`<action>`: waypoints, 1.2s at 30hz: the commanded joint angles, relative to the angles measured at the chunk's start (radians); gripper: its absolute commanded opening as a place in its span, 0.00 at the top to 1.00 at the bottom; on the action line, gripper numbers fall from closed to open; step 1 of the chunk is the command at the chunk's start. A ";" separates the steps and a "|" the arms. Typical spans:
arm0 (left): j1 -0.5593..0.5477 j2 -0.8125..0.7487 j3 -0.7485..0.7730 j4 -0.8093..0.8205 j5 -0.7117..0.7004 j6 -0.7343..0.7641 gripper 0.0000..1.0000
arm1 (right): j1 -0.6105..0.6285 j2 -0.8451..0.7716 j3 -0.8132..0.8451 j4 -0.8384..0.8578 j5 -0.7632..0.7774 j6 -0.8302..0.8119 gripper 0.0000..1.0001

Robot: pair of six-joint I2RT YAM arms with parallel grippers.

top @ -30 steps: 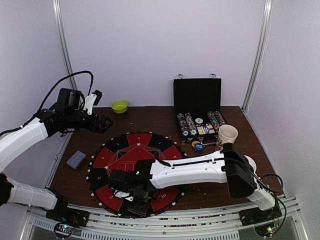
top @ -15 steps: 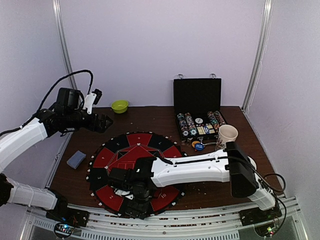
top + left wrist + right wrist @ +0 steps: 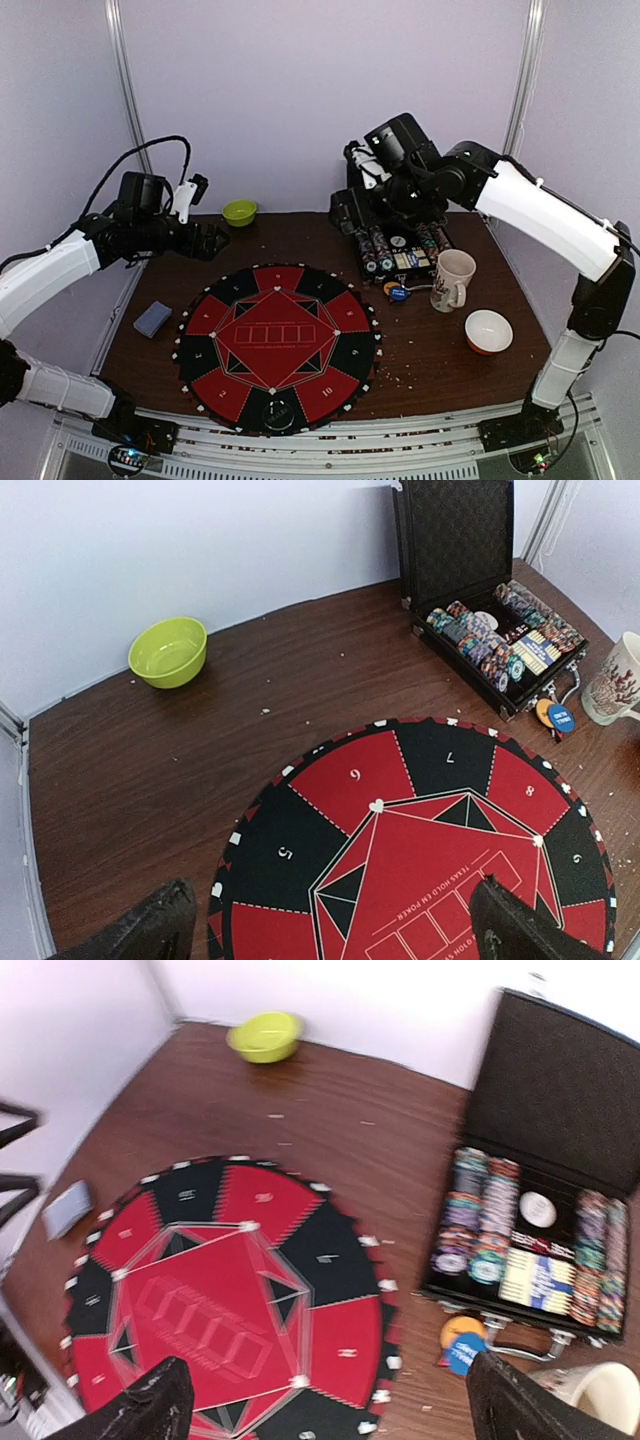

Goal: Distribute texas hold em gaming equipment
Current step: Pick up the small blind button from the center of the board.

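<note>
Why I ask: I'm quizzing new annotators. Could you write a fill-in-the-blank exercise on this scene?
1. The chips sit in a black ____ with its lid up.
2. The bowl by the back wall is ____.
3. In the top view, the cards lie ____ of the mat.
4. The left gripper and right gripper are both ____.
Missing: case; green; left; open.

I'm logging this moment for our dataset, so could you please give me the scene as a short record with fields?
mat: round, red-black, at the table centre
chip case: open, beyond the mat's right side, poker chips in rows
card deck: on the table, left of the mat
discs: orange and blue, just before the case
left gripper: open, empty, above the table's left side
right gripper: open, empty, high over the case
other: green bowl at the back; white mug and orange bowl on the right
</note>
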 commanded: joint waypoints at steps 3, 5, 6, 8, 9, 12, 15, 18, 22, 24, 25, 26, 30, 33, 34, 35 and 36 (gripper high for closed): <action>0.006 0.024 0.038 0.063 0.029 0.004 0.02 | -0.063 0.060 -0.189 -0.066 0.201 0.193 0.09; 0.006 0.042 0.042 0.070 0.038 0.003 0.02 | -0.089 0.072 -0.265 -0.054 0.192 0.231 0.10; 0.006 0.056 0.046 0.071 0.044 0.004 0.02 | -0.105 0.073 -0.302 -0.035 0.189 0.246 0.11; 0.006 0.076 0.052 0.071 0.051 0.003 0.02 | -0.126 0.076 -0.382 0.032 0.199 0.262 0.12; 0.007 0.086 0.054 0.071 0.053 0.006 0.02 | -0.135 0.085 -0.405 0.045 0.196 0.266 0.12; 0.007 0.104 0.056 0.070 0.052 0.017 0.02 | -0.170 0.140 -0.430 0.089 0.172 0.274 0.13; 0.006 0.111 0.056 0.071 0.050 0.027 0.02 | -0.213 0.188 -0.442 0.150 0.121 0.270 0.16; 0.006 0.112 0.055 0.071 0.035 0.034 0.02 | -0.247 0.226 -0.448 0.195 0.089 0.270 0.21; 0.006 0.114 0.054 0.070 0.018 0.045 0.02 | -0.259 0.280 -0.425 0.186 0.083 0.259 0.24; 0.007 0.118 0.056 0.070 0.017 0.049 0.02 | -0.263 0.298 -0.422 0.170 0.092 0.260 0.24; 0.007 0.120 0.057 0.070 0.017 0.049 0.02 | -0.265 0.302 -0.425 0.170 0.096 0.261 0.24; 0.006 0.122 0.058 0.070 0.019 0.049 0.02 | -0.267 0.303 -0.434 0.176 0.096 0.261 0.24; 0.007 0.123 0.057 0.070 0.017 0.050 0.02 | -0.281 0.304 -0.464 0.207 0.077 0.252 0.26; 0.006 0.124 0.058 0.070 0.015 0.052 0.02 | -0.290 0.304 -0.468 0.221 0.070 0.243 0.31; 0.006 0.124 0.058 0.070 0.013 0.054 0.02 | -0.293 0.305 -0.468 0.221 0.070 0.240 0.31; 0.006 0.125 0.058 0.070 0.013 0.054 0.02 | -0.297 0.307 -0.468 0.222 0.070 0.240 0.32; 0.007 0.125 0.059 0.070 0.011 0.054 0.02 | -0.300 0.310 -0.470 0.221 0.072 0.237 0.32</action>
